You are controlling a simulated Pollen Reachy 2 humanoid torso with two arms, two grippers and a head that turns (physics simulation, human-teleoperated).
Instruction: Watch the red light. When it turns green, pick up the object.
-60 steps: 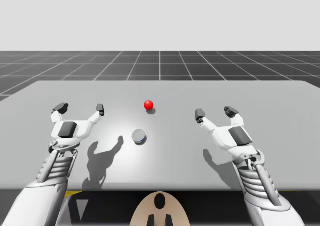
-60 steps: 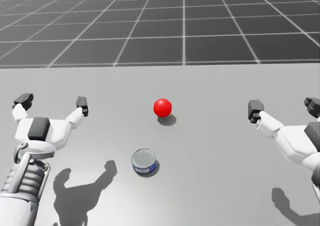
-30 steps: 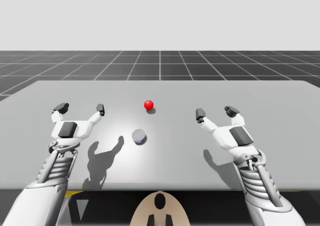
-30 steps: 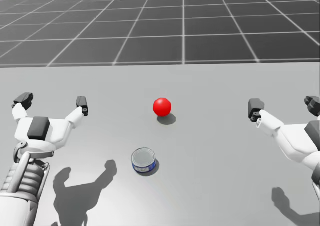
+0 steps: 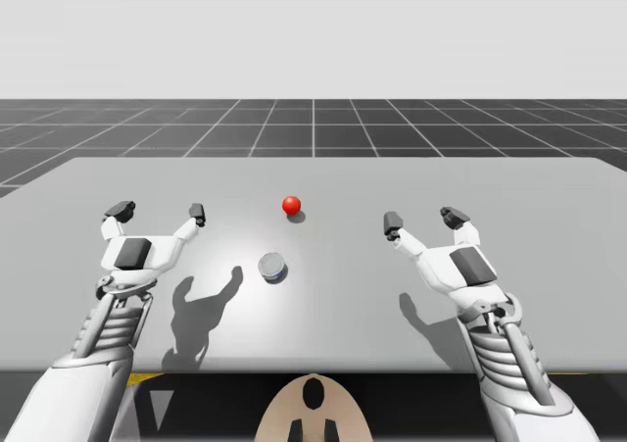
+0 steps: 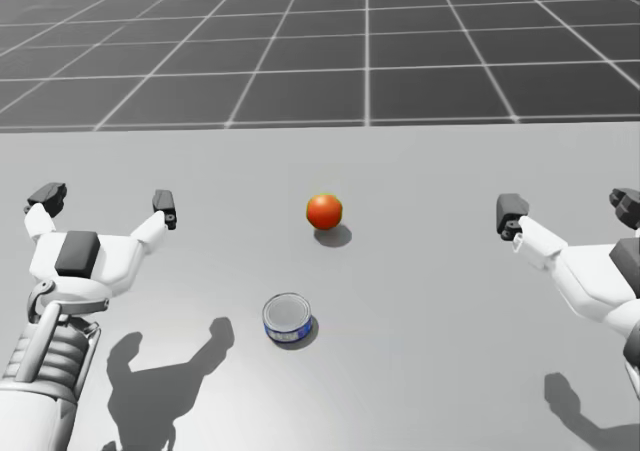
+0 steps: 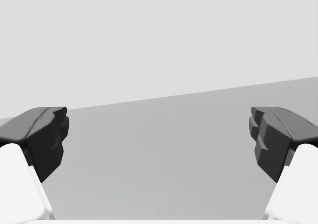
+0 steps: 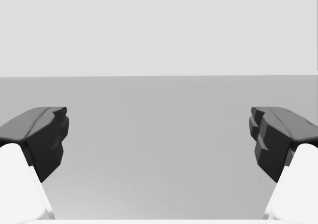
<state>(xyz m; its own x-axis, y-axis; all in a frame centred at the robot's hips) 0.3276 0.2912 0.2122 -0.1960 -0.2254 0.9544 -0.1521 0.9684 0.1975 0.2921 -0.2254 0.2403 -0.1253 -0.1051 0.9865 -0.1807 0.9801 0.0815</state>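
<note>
The light is a small ball (image 5: 291, 205) at the table's middle; it looks red in the high view and orange-red (image 6: 324, 211) in the head view. A short blue can with a silver lid (image 5: 273, 266) (image 6: 288, 318) stands upright just in front of it. My left gripper (image 5: 159, 211) (image 6: 106, 203) hovers open, left of the can and apart from it. My right gripper (image 5: 422, 221) (image 6: 568, 211) is open too, well to the can's right. Bare table lies between the spread fingers of the left gripper (image 7: 159, 139) and of the right gripper (image 8: 159, 139).
The grey table (image 5: 490, 177) carries just the ball and the can. Its far edge lies beyond the ball, with a dark gridded floor behind. Both arms cast shadows on the near part of the table.
In the head view the ball has shifted from pure red to orange-red. Both arms and the can have stayed where they were.
</note>
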